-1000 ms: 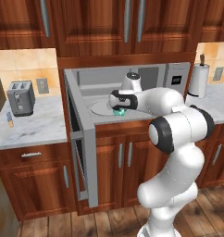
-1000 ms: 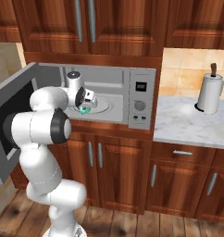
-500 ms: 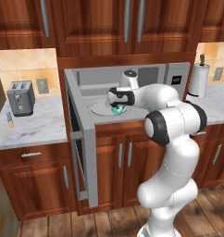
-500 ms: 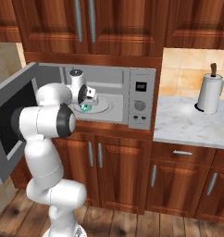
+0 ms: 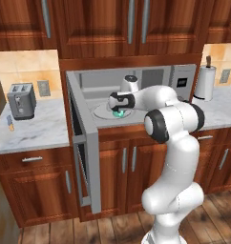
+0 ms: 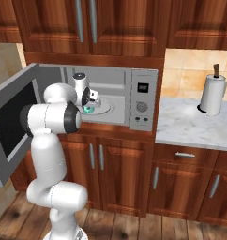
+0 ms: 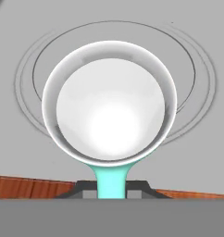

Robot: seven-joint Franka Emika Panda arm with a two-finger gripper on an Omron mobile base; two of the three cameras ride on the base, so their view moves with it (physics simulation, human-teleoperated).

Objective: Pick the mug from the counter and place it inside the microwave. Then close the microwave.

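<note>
Now tool clamps mug handle (teal), mug over microwave turntable.

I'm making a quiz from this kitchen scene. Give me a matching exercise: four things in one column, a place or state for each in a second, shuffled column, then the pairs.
Things:
1. mug
2. microwave door
3. toaster
4. paper towel roll

Places or states:
A. on the counter to the left of the microwave
B. swung wide open
C. held in the gripper over the turntable
D. upright on the counter to the right of the microwave

Pairs: 1-C, 2-B, 3-A, 4-D
</note>
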